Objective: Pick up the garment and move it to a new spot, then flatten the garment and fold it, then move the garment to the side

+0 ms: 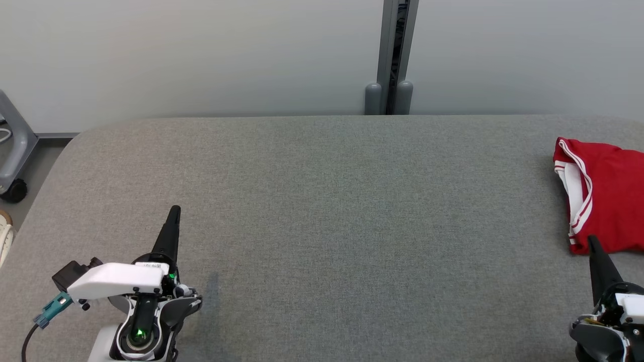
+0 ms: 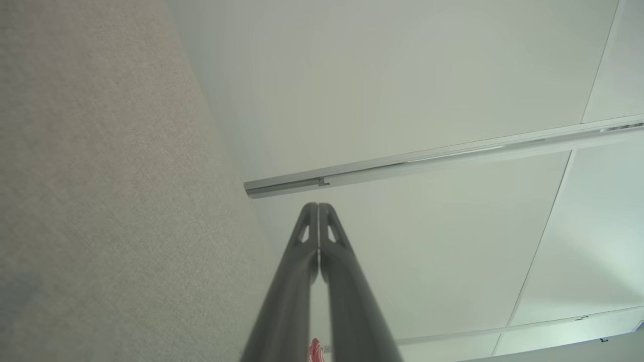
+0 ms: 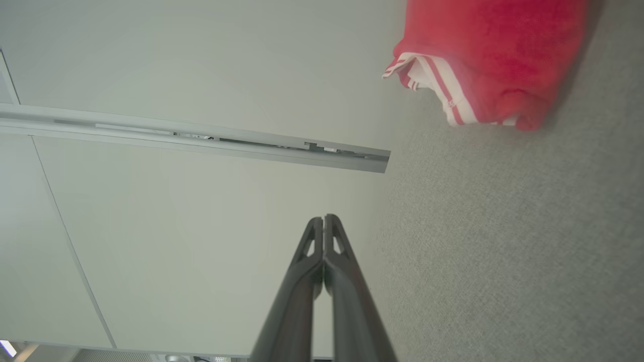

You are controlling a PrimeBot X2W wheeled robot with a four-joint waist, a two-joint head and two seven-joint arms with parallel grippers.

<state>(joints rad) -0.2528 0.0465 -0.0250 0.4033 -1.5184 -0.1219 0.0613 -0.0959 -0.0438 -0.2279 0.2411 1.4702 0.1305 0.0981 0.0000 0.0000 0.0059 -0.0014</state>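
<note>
- The left hand (image 1: 173, 215) is fully closed and empty, well apart from the red garment (image 1: 611, 196).
- The right hand (image 1: 593, 245), closed and empty too, is near the garment.

The left gripper (image 1: 174, 212) hovers over the near left part of the grey table (image 1: 322, 201). Its two dark fingers (image 2: 297, 261) are pressed flat together, pointing toward the table's far edge, and a white wrist housing (image 1: 118, 277) sits behind them. The right gripper (image 1: 591, 240), above the table's near right corner, is closed the same way and points the same way.
</note>
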